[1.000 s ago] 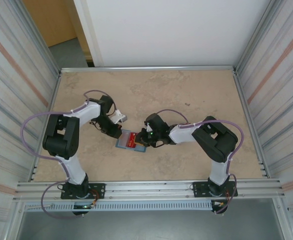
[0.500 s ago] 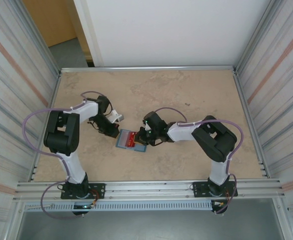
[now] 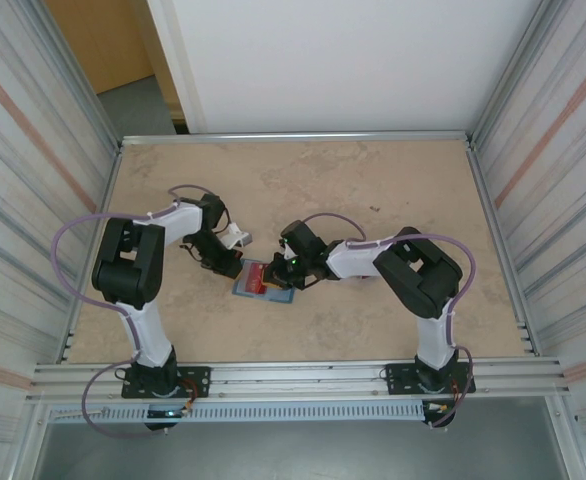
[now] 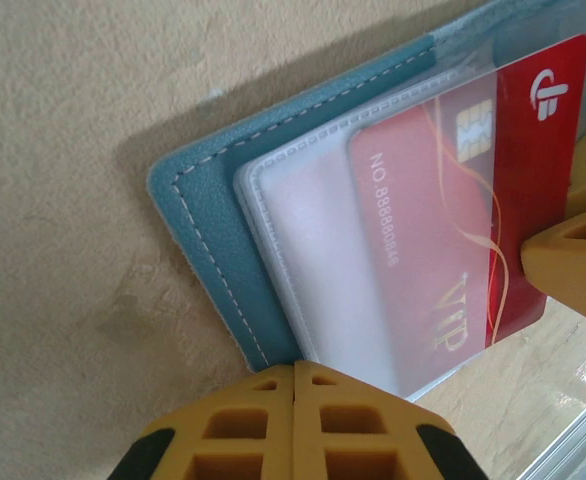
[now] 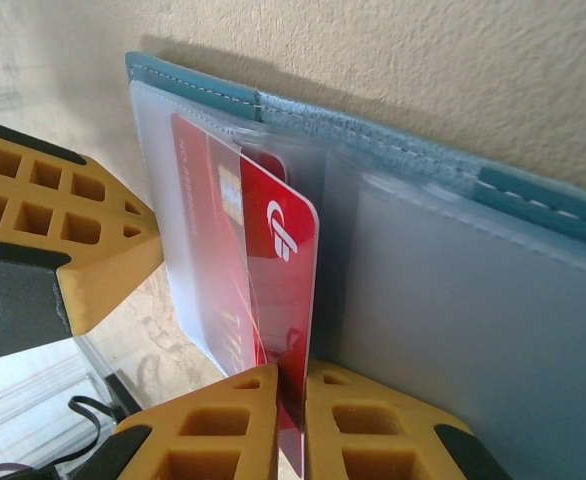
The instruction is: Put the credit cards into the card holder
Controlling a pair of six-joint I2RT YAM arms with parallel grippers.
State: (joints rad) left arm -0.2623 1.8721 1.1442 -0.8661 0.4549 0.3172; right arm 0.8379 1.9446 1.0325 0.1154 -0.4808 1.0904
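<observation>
The teal-blue card holder [image 3: 249, 288] lies open on the table, its clear inner sleeves facing up [image 4: 213, 200] [image 5: 373, 135]. One red credit card [image 4: 453, 200] [image 5: 288, 260] sits partly inside a frosted sleeve, with its logo end sticking out. My right gripper [image 5: 291, 385] [image 3: 274, 272] is slightly open around that free end of the card. My left gripper [image 4: 295, 372] [image 3: 233, 266] is shut with its tips against the holder's near edge, and I see nothing between its fingers. The right gripper's fingers [image 4: 573, 265] show at the card's far edge in the left wrist view.
The edge of a clear plastic case [image 4: 578, 440] lies on the table just beside the holder. Metal rails [image 3: 293, 378] and ribbed walls bound the beige table [image 3: 373, 180]. Both arms meet at the table's middle.
My right gripper has moved left with the card, sliding it further over the holder. The left gripper shifted slightly and stays at the holder's left edge.
</observation>
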